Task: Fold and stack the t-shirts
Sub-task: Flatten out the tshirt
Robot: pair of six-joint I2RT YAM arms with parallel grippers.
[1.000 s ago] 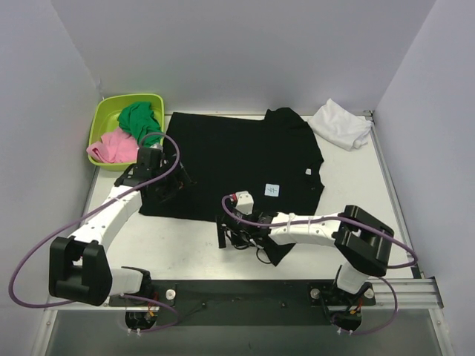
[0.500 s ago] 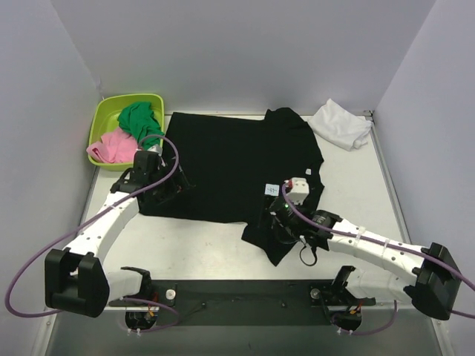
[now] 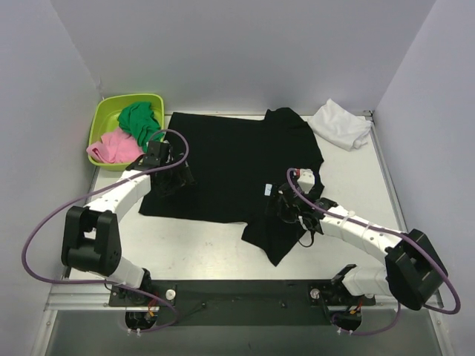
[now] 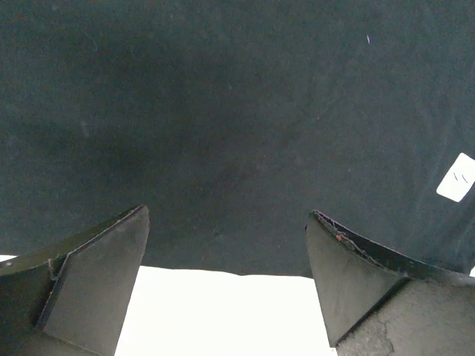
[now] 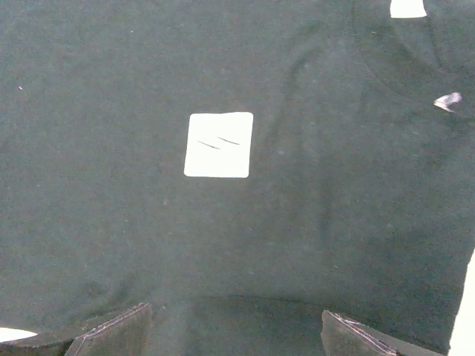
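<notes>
The large black t-shirt (image 3: 237,159) lies spread on the table, with a loose flap (image 3: 276,236) sticking out at its near right. Its small white label (image 3: 267,190) shows in the right wrist view (image 5: 219,144) too. The white t-shirt (image 3: 341,124) lies bunched at the back right. My left gripper (image 3: 171,178) is open over the black shirt's left part. In the left wrist view (image 4: 226,245) the shirt's edge (image 4: 237,271) runs between the jaws. My right gripper (image 3: 282,202) is open and empty just above the black cloth near the label (image 5: 237,326).
A lime-green tub (image 3: 105,117) at the back left holds a green cloth (image 3: 139,120) and a pink cloth (image 3: 113,147). Bare white table (image 3: 193,245) runs along the near side. Grey walls close in the back and both sides.
My right gripper has moved from the shirt's near hem rightward and then back over the shirt near the label. The near right flap has not shifted. My left gripper has moved slightly farther onto the shirt.
</notes>
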